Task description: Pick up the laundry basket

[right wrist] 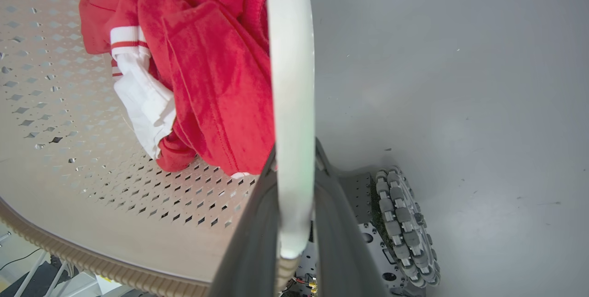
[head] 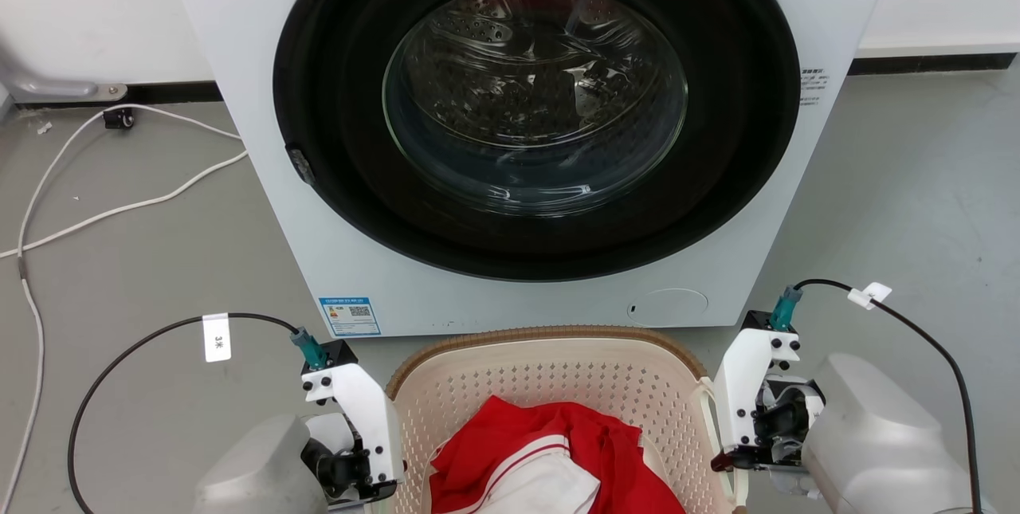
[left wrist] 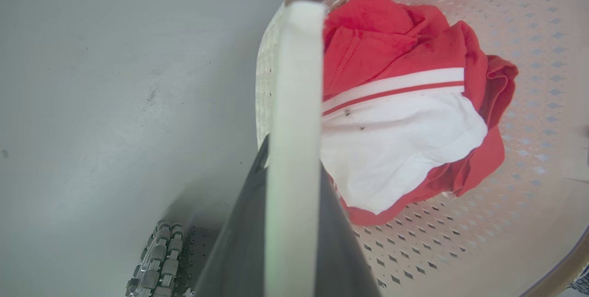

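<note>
The cream perforated laundry basket (head: 550, 336) with a brown woven rim sits low in the head view, in front of the washing machine, and holds a red and white garment (head: 550, 458). My left gripper (head: 381, 488) is at its left side and my right gripper (head: 729, 462) at its right side. In the left wrist view the left gripper (left wrist: 293, 159) is shut on the white loop handle (left wrist: 294, 103), with the garment (left wrist: 405, 117) beside it. The right gripper (right wrist: 294, 159) is likewise shut on the other white handle (right wrist: 290, 80).
A white front-loading washing machine (head: 542, 115) with its round door shut stands just behind the basket. White cables (head: 119, 203) trail over the grey floor at the left. My base's roller wheels (left wrist: 161, 260) (right wrist: 405, 228) lie below the basket's sides.
</note>
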